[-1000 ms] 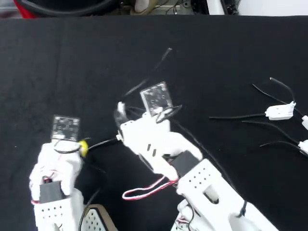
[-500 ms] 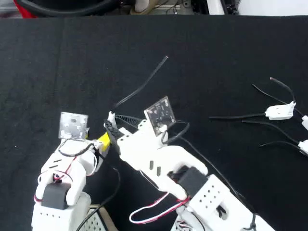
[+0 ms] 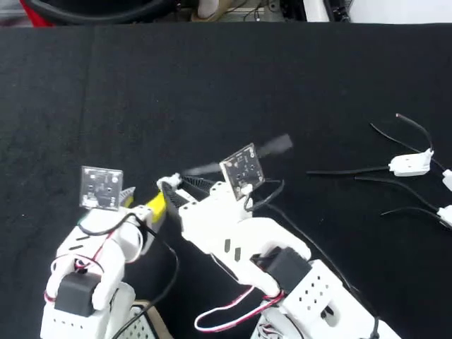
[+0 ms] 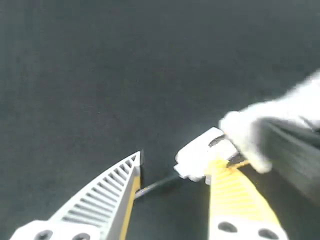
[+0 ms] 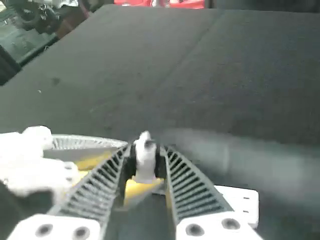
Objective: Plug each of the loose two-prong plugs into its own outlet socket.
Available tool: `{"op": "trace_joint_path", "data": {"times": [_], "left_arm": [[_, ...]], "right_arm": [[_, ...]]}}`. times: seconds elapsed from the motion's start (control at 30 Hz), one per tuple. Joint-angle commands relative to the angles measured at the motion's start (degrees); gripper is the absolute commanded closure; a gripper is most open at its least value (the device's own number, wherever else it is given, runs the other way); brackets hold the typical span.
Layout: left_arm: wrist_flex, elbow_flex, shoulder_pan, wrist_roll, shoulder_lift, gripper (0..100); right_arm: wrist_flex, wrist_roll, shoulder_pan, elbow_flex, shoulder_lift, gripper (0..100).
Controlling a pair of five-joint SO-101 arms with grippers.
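Your right gripper (image 5: 145,167) is clenched on a small white plug (image 5: 145,145), which stands pinched between its two ribbed fingers (image 5: 187,182) with the tip poking out past them. In the high view that gripper (image 3: 171,188) sits above the black table (image 3: 212,70), left of the middle, with the plug (image 3: 167,183) at its tip and a thin black cord (image 3: 268,148) trailing off behind, too blurred to trace. Your left gripper (image 4: 175,167) is released, jaws spread wide, with the plug (image 4: 197,155) in the gap between them. The plug lies close against the yellow finger (image 4: 235,195) and apart from the grey one (image 4: 107,197); you cannot tell whether the yellow finger touches it. From above, the left gripper (image 3: 143,200) points at the right one, tips nearly meeting. Three more white connectors (image 3: 411,164) (image 3: 445,212) with black cords lie well apart from both arms, near the table's right edge.
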Motion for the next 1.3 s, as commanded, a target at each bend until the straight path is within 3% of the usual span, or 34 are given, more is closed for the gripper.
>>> {"op": "trace_joint_path", "data": {"times": [0.0, 0.23, 0.43, 0.67, 0.83, 1.0, 1.27], "left_arm": [[-4.57, -2.86, -4.44, 0.70, -0.53, 78], [-3.25, -2.86, -4.62, 0.35, -0.53, 78], [7.82, -2.51, -5.76, -15.12, -0.53, 79], [7.91, 5.85, -21.14, -26.29, -0.53, 79], [1.23, 12.62, -30.37, -27.87, -0.53, 79], [0.26, 13.05, -33.71, -27.87, -0.53, 79], [0.18, 13.14, -33.80, -27.87, -0.53, 79]], "right_arm": [[4.92, 0.00, -0.70, -4.09, 0.22, 98.7], [5.01, 1.58, -0.26, -4.35, 0.22, 98.7], [7.21, 4.75, 6.77, -8.48, 1.89, 98.7], [16.26, 6.86, 8.00, -20.44, 22.99, 98.7], [26.90, 9.32, 9.76, -36.26, 43.47, 98.7], [39.74, 11.43, 13.80, -50.59, 58.07, 98.7], [40.79, 11.60, 13.63, -54.46, 67.03, 98.7]]}}
